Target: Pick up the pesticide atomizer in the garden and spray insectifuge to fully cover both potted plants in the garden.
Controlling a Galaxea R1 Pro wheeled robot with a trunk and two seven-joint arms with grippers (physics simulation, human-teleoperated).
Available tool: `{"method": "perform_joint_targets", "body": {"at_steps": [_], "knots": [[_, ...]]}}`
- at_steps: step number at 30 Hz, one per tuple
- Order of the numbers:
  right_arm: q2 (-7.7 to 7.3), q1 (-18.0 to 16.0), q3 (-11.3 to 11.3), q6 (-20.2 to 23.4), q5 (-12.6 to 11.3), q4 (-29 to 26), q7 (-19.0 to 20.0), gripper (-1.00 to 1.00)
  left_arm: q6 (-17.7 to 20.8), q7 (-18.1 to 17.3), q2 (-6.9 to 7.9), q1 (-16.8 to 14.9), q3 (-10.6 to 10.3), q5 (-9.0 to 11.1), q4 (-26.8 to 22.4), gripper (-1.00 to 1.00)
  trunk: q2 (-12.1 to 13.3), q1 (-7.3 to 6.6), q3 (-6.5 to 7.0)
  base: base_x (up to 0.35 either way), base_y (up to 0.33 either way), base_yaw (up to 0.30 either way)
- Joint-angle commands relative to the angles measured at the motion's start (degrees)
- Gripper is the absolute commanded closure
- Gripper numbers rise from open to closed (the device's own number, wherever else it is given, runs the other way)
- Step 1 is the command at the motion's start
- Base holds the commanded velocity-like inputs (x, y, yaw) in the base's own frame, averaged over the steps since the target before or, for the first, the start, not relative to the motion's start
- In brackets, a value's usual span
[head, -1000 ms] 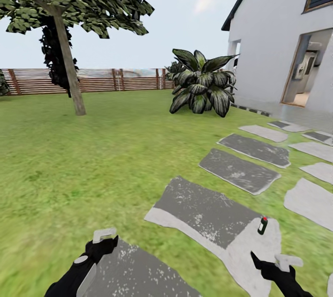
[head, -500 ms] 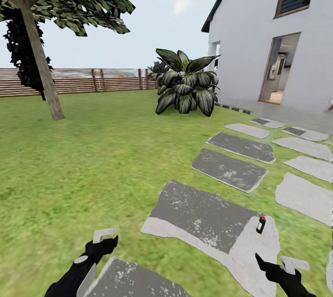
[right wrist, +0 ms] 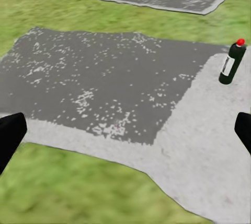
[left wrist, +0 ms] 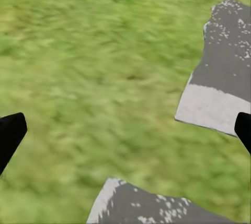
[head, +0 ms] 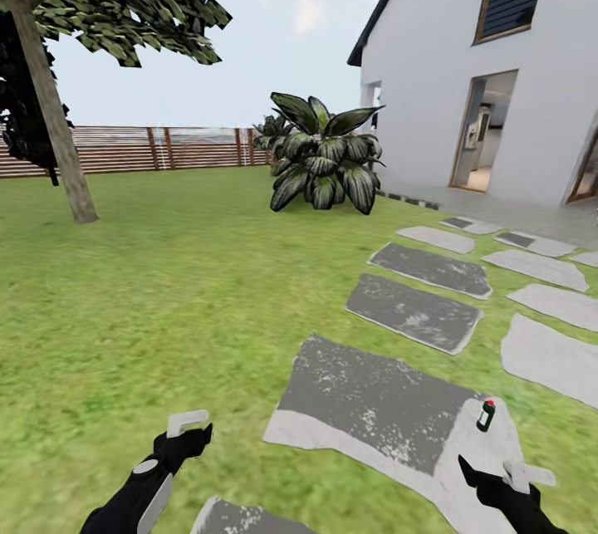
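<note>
Task is at the approach stage: I have nothing picked up and nothing sprayed. The pesticide atomizer (head: pixel 486 415) stands upright on a mottled grey stepping stone (head: pixel 374 401), just ahead of my right hand (head: pixel 508 480). It is slim and dark, with a white label and red tip. Both that hand and the left hand (head: pixel 188 428) are spread wide, empty. Surrounding lawn (head: pixel 149 310) is coarse green turf.

You're in a home's back garden — green lawn (head: pixel 166 293), grey stepping stones (head: pixel 413 314), a leaning tree (head: pixel 50 110), a wooden slat fence (head: pixel 166 148), and a white house (head: pixel 465 61) with an open doorway (head: pixel 482 144).
</note>
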Motion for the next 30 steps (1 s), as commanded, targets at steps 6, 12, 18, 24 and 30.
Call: {"method": "perform_joint_targets", "body": {"at_steps": [6,12,18,24,30], "knots": [[0.05,-0.04,-0.19,-0.05,-0.34,0.02,0.44,-1.0,0.01,0.1,0.01,-0.02,-0.1,0.6,0.0,-1.0,-0.02,0.01,-0.06,0.207,0.297,-0.003],[0.08,-0.04,-0.2,-0.05,-0.34,0.02,0.44,-1.0,0.03,0.09,0.01,-0.02,-0.1,0.6,0.0,-1.0,-0.02,0.01,-0.06,0.207,0.297,0.0],[0.09,-0.04,-0.17,-0.03,-0.34,0.01,0.44,-1.0,0.04,0.13,0.01,-0.02,-0.1,0.6,0.0,-1.0,-0.02,0.01,-0.06,0.207,0.297,0.0],[0.09,-0.04,-0.05,-0.04,-0.34,0.01,0.44,-1.0,0.04,0.13,0.01,-0.02,-0.1,0.6,0.0,-1.0,-0.02,0.01,-0.06,0.207,0.297,0.0],[0.09,-0.04,0.05,-0.05,-0.34,-0.05,0.43,-1.0,0.04,0.14,0.01,-0.02,-0.1,0.6,0.0,-1.0,-0.02,0.01,-0.06,0.207,0.297,0.0]]}}
